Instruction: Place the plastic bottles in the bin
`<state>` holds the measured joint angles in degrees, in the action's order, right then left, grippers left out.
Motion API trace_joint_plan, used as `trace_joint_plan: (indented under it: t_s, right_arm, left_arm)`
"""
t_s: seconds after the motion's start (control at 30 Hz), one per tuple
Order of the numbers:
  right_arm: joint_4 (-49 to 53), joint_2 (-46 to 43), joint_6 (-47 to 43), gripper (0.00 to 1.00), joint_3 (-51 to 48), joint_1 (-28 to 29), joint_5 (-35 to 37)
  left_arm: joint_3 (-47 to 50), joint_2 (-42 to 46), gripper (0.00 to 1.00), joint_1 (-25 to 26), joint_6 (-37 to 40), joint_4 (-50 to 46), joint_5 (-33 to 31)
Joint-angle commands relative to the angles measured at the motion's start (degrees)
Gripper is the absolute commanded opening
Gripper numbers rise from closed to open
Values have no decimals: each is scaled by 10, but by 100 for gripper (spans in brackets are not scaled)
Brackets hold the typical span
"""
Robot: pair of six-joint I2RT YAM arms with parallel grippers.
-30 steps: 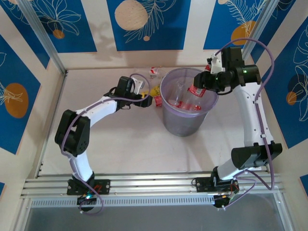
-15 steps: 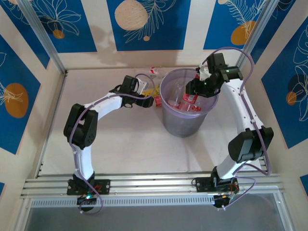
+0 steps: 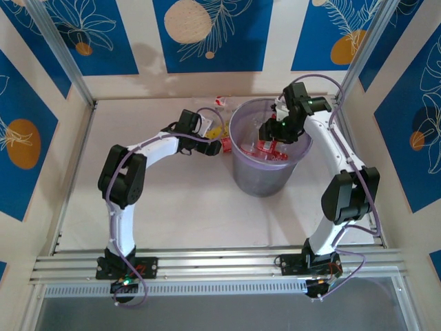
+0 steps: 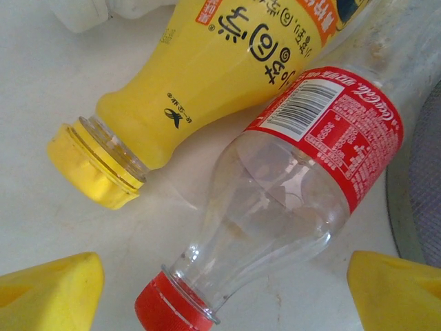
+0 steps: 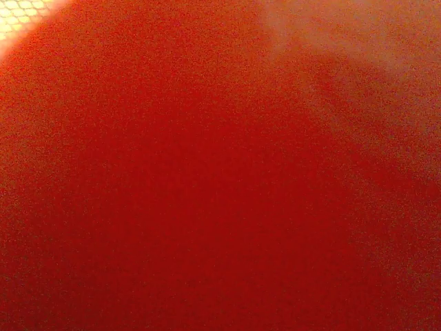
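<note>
Looks like a robot lab test booth to me: a white surface point(image 3: 186, 207) boxed in by blue leaf-print wall panels point(image 3: 207, 34), with the left arm point(image 3: 150, 147) and right arm point(image 3: 332, 145) bolted to an aluminium rail point(image 3: 220, 265) out front.

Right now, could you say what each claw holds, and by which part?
Left claw: nothing, open. Right claw: apparently a red-labelled bottle, gripped above its label, over the bin.
</note>
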<state>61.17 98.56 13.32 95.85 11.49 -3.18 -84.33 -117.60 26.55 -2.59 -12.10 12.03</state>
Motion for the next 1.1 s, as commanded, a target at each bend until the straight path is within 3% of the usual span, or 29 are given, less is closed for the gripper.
trace_joint_plan:
  t_s: [0.0,0.3,0.53,0.8,1.07]
  right_arm:
    - [28,15,1,53,-13,11,-13]
    - [9,47,10,56,-36,20,17]
    - [4,49,6,72,-34,19,9]
    - [20,13,3,80,-1,17,-3]
    - [33,-52,-15,86,38,1,-68]
  left_arm:
    - [-19,-14,91,7,6,-15,22]
    - [-23,-28,88,8,8,-25,18]
    - [-22,-28,85,9,11,-31,17]
    - [-26,-34,83,11,14,-35,16]
    - [-29,-34,81,15,20,-41,19]
